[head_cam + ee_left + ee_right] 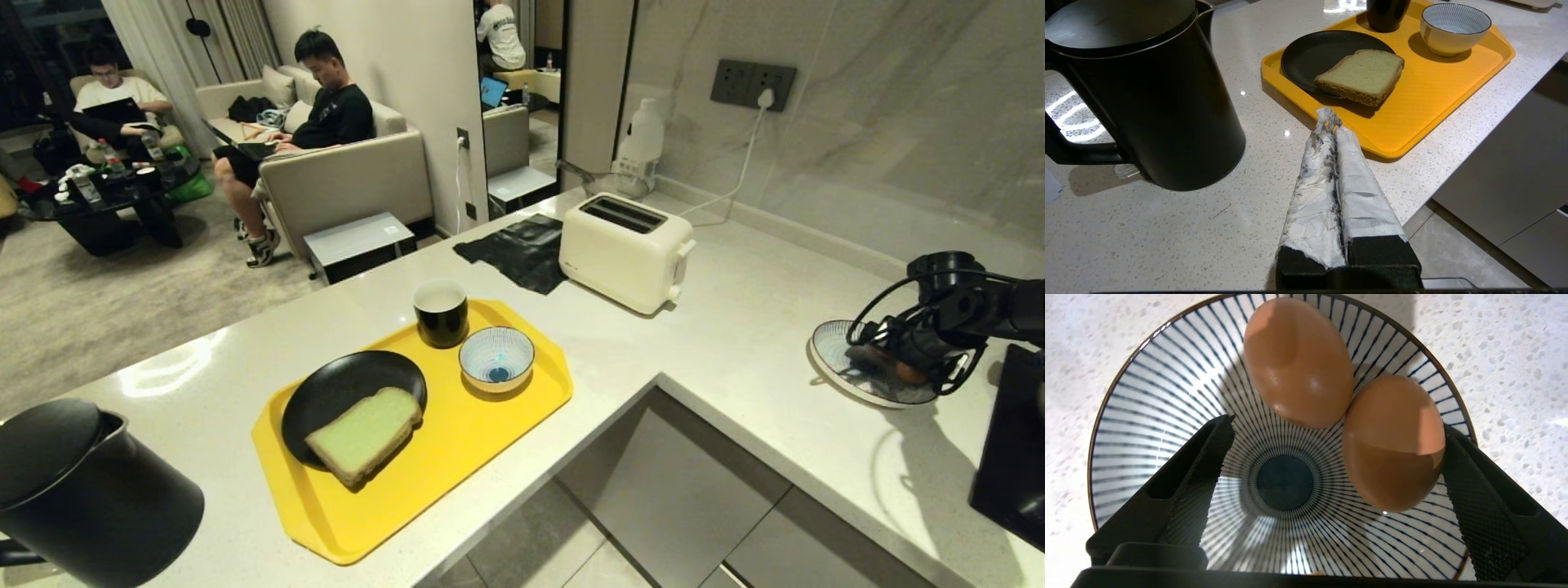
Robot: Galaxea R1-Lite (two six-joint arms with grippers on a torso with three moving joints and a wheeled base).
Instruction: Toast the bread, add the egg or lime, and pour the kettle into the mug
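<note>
My right gripper (1337, 424) hangs open over a blue-striped dish (1167, 416) on the counter's right. Two brown eggs lie in it. One egg (1392, 445) sits between the fingers against one pad; the other egg (1298, 363) lies just beyond. The bread (365, 433) rests on a black plate (343, 384) on the yellow tray (457, 490), with the mug (441, 313) behind it. The kettle (82, 498) stands at the near left. My left gripper (1329, 122), taped white, is shut and empty beside the kettle (1147, 94). The lime is out of view.
A cream toaster (624, 249) stands behind the tray, plugged into the wall, next to a black cloth (522, 249). A small striped bowl (496, 358) is on the tray. A black slab (1012, 441) lies at the far right. The counter edge makes an inner corner. People sit in the room beyond.
</note>
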